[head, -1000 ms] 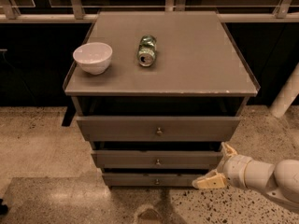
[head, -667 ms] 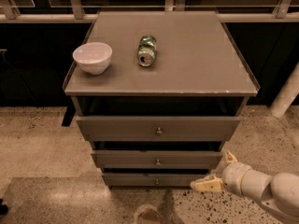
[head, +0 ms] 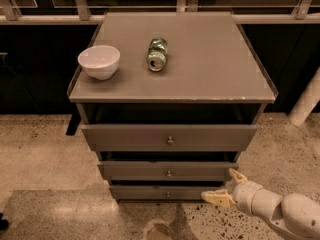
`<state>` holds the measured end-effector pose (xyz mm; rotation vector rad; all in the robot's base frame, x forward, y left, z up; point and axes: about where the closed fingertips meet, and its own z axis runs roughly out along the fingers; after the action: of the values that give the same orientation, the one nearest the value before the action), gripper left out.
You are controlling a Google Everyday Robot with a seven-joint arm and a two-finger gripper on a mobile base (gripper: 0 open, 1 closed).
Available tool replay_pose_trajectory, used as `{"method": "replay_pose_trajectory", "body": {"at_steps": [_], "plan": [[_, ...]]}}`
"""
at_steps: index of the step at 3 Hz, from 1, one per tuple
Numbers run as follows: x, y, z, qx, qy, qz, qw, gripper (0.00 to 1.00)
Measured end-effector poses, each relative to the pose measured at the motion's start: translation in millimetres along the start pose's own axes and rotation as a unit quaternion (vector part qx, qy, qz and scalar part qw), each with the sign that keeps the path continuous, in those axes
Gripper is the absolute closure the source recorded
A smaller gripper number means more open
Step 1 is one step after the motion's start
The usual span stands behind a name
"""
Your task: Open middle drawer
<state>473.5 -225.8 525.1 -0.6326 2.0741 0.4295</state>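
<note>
The middle drawer is a grey flat front with a small round knob at its centre, second of three in the grey cabinet. It stands slightly out, with a dark gap above it. My gripper is open, its two cream fingers spread, low at the right in front of the cabinet. It is beside the right ends of the middle and bottom drawers, right of the knob and apart from it. It holds nothing.
The top drawer sticks out furthest; the bottom drawer is lowest. On the cabinet top sit a white bowl and a green can on its side. A white post stands at right. Speckled floor lies around.
My gripper and arm have slid lower and a little to the left, beside the middle drawer's right end. The drawers have not moved.
</note>
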Motion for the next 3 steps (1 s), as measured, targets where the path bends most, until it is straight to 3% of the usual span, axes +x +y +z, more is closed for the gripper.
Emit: {"method": "replay_pose_trajectory", "body": {"at_steps": [3], "plan": [[0.0, 0.0, 0.0, 0.000, 0.000, 0.000, 1.0000, 0.88]]}}
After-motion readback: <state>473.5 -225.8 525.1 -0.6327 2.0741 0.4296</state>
